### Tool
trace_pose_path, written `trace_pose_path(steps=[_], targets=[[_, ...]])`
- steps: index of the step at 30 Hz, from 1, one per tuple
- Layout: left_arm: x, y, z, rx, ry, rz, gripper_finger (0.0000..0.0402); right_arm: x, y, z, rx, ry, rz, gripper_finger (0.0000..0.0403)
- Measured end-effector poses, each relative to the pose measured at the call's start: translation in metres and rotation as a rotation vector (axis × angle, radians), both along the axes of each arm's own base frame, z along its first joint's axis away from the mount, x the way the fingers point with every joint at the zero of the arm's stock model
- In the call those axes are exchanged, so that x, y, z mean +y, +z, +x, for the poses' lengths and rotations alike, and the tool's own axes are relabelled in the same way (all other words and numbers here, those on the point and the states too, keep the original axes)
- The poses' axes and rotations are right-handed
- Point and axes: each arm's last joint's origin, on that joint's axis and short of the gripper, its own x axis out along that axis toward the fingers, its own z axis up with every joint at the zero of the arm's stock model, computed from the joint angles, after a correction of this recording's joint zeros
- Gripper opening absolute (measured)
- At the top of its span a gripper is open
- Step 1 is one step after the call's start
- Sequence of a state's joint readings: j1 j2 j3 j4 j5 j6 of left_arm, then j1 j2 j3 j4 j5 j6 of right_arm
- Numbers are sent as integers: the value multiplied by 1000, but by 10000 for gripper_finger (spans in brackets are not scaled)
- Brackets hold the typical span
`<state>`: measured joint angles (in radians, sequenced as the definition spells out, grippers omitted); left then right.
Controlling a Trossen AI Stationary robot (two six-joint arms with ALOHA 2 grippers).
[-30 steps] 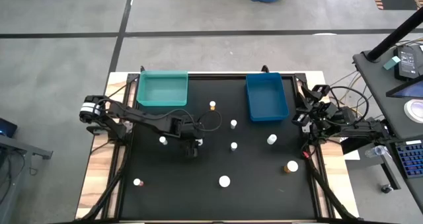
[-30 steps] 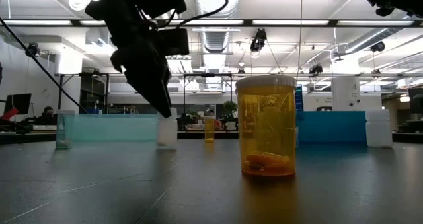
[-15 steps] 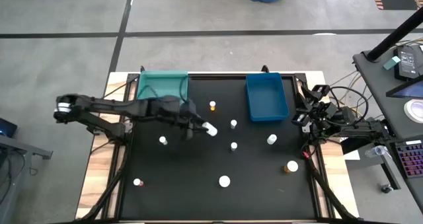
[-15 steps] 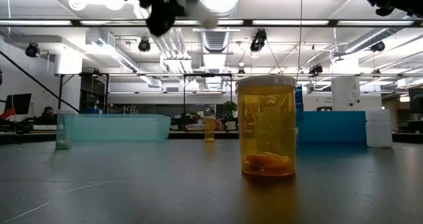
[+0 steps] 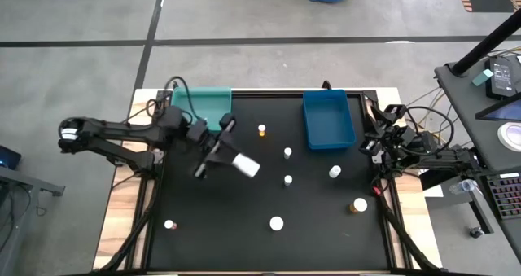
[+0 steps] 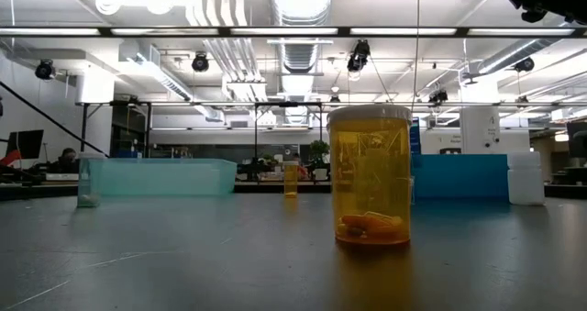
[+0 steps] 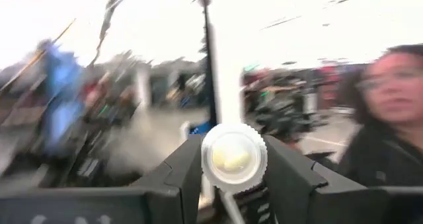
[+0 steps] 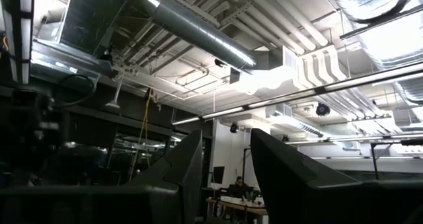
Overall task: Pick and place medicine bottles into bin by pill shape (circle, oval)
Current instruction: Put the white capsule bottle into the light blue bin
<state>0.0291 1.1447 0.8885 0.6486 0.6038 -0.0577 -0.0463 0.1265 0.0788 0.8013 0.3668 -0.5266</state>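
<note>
My left gripper (image 5: 230, 156) is raised high over the table's left middle and is shut on a white medicine bottle (image 5: 247, 166), which sticks out past the fingertips. It is above the low view's top edge. Several more small bottles stand upright on the black table: an amber one (image 5: 261, 130), white ones (image 5: 287, 153) (image 5: 334, 172), and a pinkish one (image 5: 169, 225). The amber bottle (image 6: 370, 175) closest in the low view has oval pills on its floor. The teal bin (image 5: 195, 109) and blue bin (image 5: 329, 120) stand at the far edge. My right gripper (image 8: 226, 151) rests at the table's right edge, fingers slightly apart with nothing between them. My left gripper pinches the white bottle at its ribbed round end (image 7: 206, 159) between the two fingers (image 7: 185, 174), one on each side. The fingers lie along the bottle, which points away from the wrist. It is lifted clear of the table and lies roughly on its side.
The left arm reaches across the teal bin's near right corner. A person (image 7: 386, 118) shows in the room beyond the table in the left wrist view. Cables and a side table with devices (image 5: 496, 72) lie off the table's right edge.
My left gripper has risen from the table with the white bottle and has left the low view at its top. It has tipped from pointing down to about level and has drawn back a little toward the table's left. The bottle has gone from upright on the table to lying sideways in the air.
</note>
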Motion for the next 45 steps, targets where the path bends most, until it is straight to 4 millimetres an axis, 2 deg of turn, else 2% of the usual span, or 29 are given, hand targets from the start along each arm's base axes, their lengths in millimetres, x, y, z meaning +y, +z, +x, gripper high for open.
trace_pose_path(steps=[4,7,11,15,22,40,45], targets=[[-4,-1,-2,-190,-130,84,115,0,0,0,0,-1,-1,121],[-4,-3,0,-271,-151,105,115,0,0,0,1,-1,-1,121],[-3,-4,6,-362,-93,60,116,0,0,0,3,-5,-5,121],[-4,3,2,-559,-124,-14,116,0,0,0,3,-6,-7,121],[-2,18,-4,-636,-48,-84,117,0,0,0,-1,-6,-7,121],[-1,26,-14,-676,-6,-122,118,0,1,-1,-14,-7,-7,121],[6,30,-16,-669,119,-233,118,0,1,-1,-16,-6,-7,121]])
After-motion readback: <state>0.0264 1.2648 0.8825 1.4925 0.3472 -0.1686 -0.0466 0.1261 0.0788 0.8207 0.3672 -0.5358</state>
